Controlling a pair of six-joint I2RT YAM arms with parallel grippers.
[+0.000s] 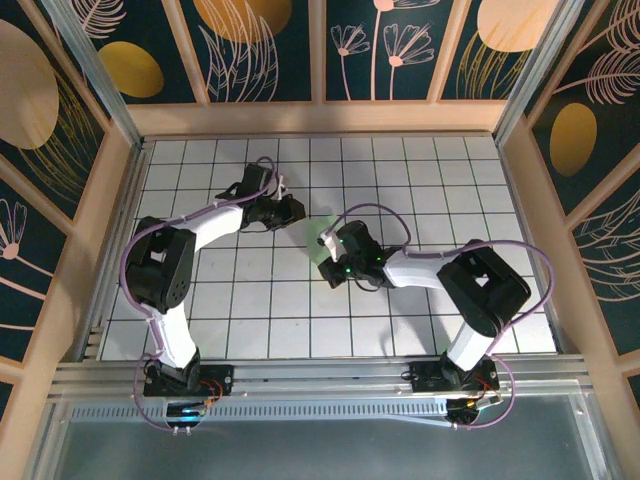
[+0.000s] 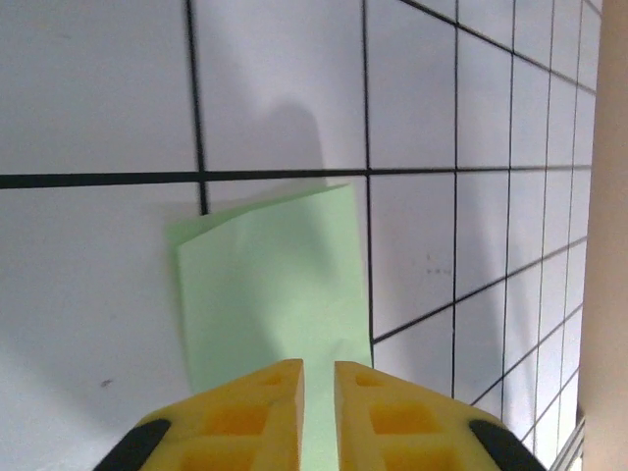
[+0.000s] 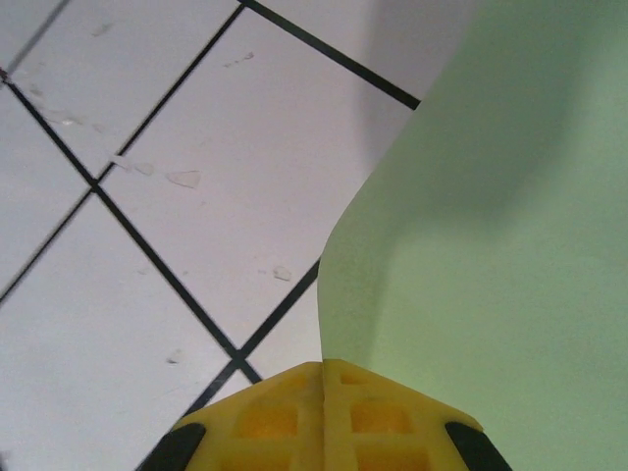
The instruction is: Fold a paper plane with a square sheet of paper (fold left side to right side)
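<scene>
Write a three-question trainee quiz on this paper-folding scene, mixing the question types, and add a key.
1. True or false: the thin pale-green sheet of paper lies completely flat on the surface.
2. Multiple choice: the right gripper is (A) wide open above bare tiles, (B) shut on the sheet's edge, (C) shut on a pen.
3. Fill in: under the sheet is a white table ruled with a black ____.

Key: 1 false, since the right wrist view shows the sheet bowing upward from the fingers; 2 B; 3 grid.
</scene>
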